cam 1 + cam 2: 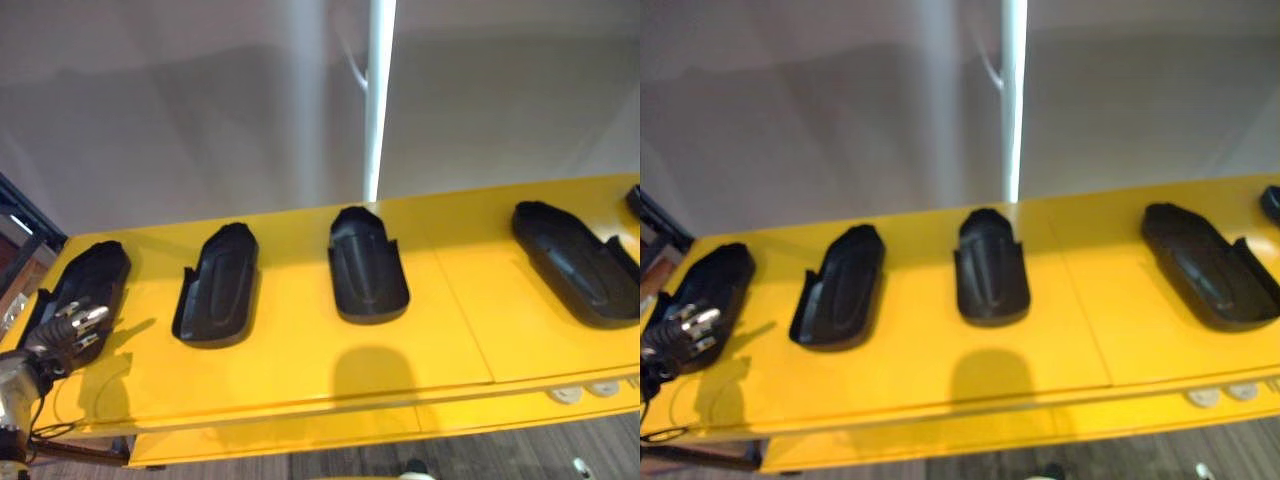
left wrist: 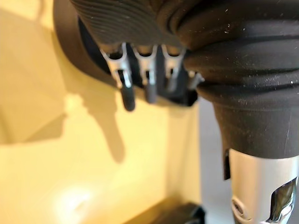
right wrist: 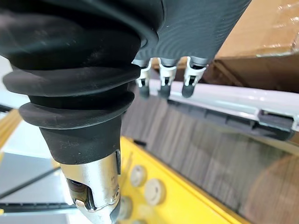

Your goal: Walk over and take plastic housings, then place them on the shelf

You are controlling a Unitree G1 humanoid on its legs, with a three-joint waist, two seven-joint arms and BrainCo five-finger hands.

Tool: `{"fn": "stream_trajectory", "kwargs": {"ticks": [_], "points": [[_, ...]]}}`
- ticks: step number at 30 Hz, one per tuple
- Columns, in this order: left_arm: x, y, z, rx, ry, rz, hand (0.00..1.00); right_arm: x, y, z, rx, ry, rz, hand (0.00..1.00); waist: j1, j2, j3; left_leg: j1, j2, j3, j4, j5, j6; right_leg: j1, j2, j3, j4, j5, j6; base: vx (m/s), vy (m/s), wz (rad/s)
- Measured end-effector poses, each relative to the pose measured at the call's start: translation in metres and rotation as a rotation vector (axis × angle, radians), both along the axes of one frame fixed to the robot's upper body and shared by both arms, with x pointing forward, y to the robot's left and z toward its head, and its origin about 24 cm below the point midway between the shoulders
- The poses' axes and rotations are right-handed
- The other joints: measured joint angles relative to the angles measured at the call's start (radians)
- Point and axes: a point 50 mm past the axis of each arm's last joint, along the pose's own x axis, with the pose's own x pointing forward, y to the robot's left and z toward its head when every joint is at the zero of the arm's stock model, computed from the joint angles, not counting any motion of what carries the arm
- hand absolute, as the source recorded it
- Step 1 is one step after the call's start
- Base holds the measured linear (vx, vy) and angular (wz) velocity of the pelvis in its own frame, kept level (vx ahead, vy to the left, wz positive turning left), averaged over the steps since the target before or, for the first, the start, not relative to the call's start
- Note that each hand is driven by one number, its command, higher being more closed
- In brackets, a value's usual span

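Shelf (image 1: 300, 370): yellow, with black plastic housings (image 1: 367, 265) in a row on top, hollow side up, each apart from the next.
Leftmost housing (image 1: 95, 275): lies at the shelf's left end, with my left hand (image 1: 70, 328) at its near end.
Left fingers (image 2: 126, 88): hang nearly straight over that housing's rim, curled round nothing.
Right hand (image 3: 196, 23): off the shelf's edge, above the floor (image 3: 210, 154), fingers relaxed, holding nothing.

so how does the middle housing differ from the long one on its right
The middle housing is short and stubby; the long housing is clearly longer. The middle housing lies almost straight across the yellow shelf; the long housing lies slanted, its near end swung to the robot's right. Both are black, hollow side up, lying apart on the shelf.
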Motion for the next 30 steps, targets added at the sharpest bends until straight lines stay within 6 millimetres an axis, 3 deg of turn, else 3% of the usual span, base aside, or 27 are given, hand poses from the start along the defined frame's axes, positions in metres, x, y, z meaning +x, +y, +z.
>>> {"fn": "stream_trajectory", "kwargs": {"ticks": [14,30], "points": [[0.008,-0.002,0.009,0.029,-0.059,-0.013,0.00,-0.003,0.008,-0.007,0.039,0.012,0.004,0.00,-0.001,-0.006,0.003,0.000,0.000,0.000,-0.002,0.000,0.000,0.000,0.001,0.000,0.000,0.000,0.000,0.00,0.000,0.00],[0.006,-0.003,0.004,0.070,0.031,-0.079,0.00,-0.001,0.013,-0.011,0.058,0.024,0.021,0.00,0.000,-0.008,0.002,0.000,0.003,0.001,-0.002,0.000,0.000,-0.001,0.004,-0.001,-0.001,-0.001,-0.001,0.00,0.000,0.00]]}}
